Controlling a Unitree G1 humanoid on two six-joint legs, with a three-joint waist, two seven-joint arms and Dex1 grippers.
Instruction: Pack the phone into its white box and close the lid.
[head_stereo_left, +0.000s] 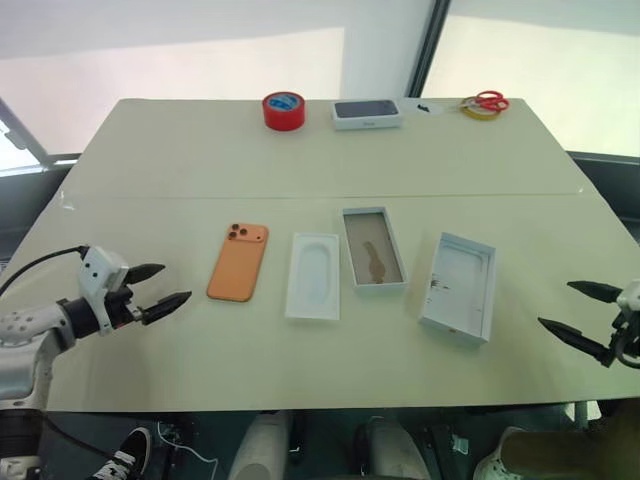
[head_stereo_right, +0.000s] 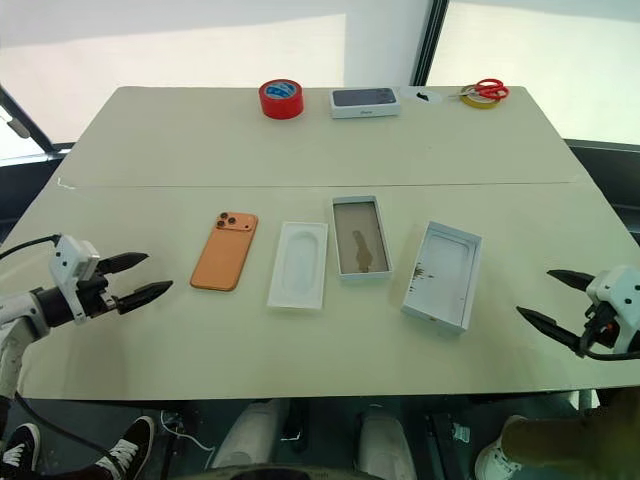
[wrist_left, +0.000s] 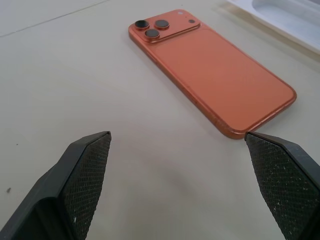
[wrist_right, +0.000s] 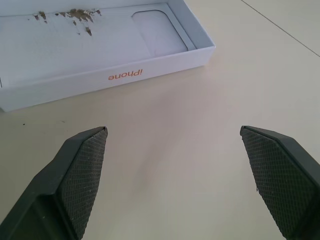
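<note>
The orange phone (head_stereo_left: 238, 261) lies back up on the table, its lenses (wrist_left: 152, 27) at the far corner. Right of it lies a thin white insert (head_stereo_left: 313, 275), then the white box (head_stereo_left: 373, 248) with a brownish floor, then the lid (head_stereo_left: 458, 285) lying inside up. My left gripper (head_stereo_left: 158, 288) is open over the table's left front, a short way left of the phone, pointing at it. At the front right, my right gripper (head_stereo_left: 575, 310) is open with the lid (wrist_right: 100, 45) ahead of it. Both are empty.
At the table's far edge stand a red tape roll (head_stereo_left: 284, 110), a closed white box with a dark top (head_stereo_left: 367, 113), and red scissors on a yellow tape ring (head_stereo_left: 484, 104). A seam (head_stereo_left: 320, 196) crosses the tabletop.
</note>
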